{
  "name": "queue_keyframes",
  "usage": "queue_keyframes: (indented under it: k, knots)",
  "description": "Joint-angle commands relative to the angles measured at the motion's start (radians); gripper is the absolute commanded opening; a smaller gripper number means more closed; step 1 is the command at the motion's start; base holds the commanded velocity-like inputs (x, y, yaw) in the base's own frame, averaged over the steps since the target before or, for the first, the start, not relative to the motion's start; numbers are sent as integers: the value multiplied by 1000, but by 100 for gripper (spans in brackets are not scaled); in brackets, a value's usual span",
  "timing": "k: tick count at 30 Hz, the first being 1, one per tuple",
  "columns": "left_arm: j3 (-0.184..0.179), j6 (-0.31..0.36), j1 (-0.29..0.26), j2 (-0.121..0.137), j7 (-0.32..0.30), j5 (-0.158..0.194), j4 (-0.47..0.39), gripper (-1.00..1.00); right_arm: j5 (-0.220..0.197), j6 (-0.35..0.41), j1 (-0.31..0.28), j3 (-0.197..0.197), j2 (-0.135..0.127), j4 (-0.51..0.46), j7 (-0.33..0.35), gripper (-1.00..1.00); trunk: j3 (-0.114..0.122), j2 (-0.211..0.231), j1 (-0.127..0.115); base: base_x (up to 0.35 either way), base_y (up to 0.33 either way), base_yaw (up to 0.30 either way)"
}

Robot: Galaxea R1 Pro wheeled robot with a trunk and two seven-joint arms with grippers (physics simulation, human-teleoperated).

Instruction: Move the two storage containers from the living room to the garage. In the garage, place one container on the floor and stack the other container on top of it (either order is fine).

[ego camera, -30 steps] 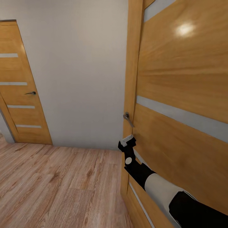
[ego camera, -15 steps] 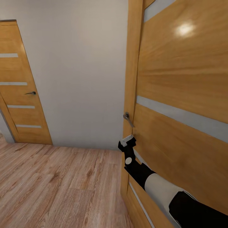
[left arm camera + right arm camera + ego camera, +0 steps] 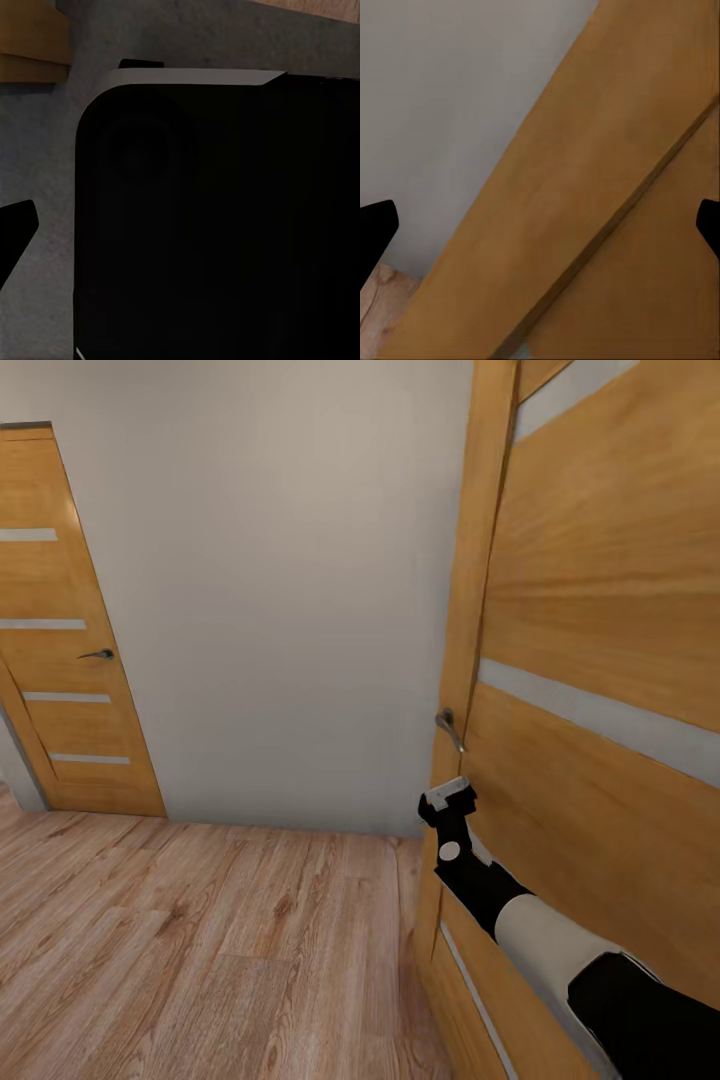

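The wooden door (image 3: 600,690) with glass slits stood beside the right tool (image 3: 447,797), which hovered just below the handle (image 3: 448,728), fingers spread apart, grasping nothing.

The head camera looks forward and slightly down from standing height at a white wall (image 3: 290,590), a wood plank floor (image 3: 190,950) and a near wooden door (image 3: 600,620) on the right. The right wrist camera sits very close to that same door (image 3: 585,225), sharing wall and floor. The left wrist camera faces a dark body (image 3: 217,225) at close range, over grey ground.
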Motion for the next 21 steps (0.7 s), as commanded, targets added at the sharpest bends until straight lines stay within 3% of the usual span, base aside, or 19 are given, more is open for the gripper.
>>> queue_keyframes:
  k: [1, 7, 15, 21]
  knots:
    - [2, -3, 0, 0, -1, 6, 0, 100, 2, 1, -13, 0, -7, 2, -4, 100, -1, -1, 0, 0, 0, 0]
    - [2, -4, 0, 0, 0, 6, 0, 100, 0, 8, -49, -6, -24, 8, 20, 100, -1, -1, 0, 0, 0, 0]
    - [1, -4, 0, 0, -1, 5, 0, 100, -5, -2, -125, -7, -49, 121, 42, 100, -1, -1, 0, 0, 0, 0]
    - [0, -4, 0, 0, -1, 5, 0, 100, -44, -4, -141, -7, -98, 147, 67, 100, -1, -1, 0, 0, 0, 0]
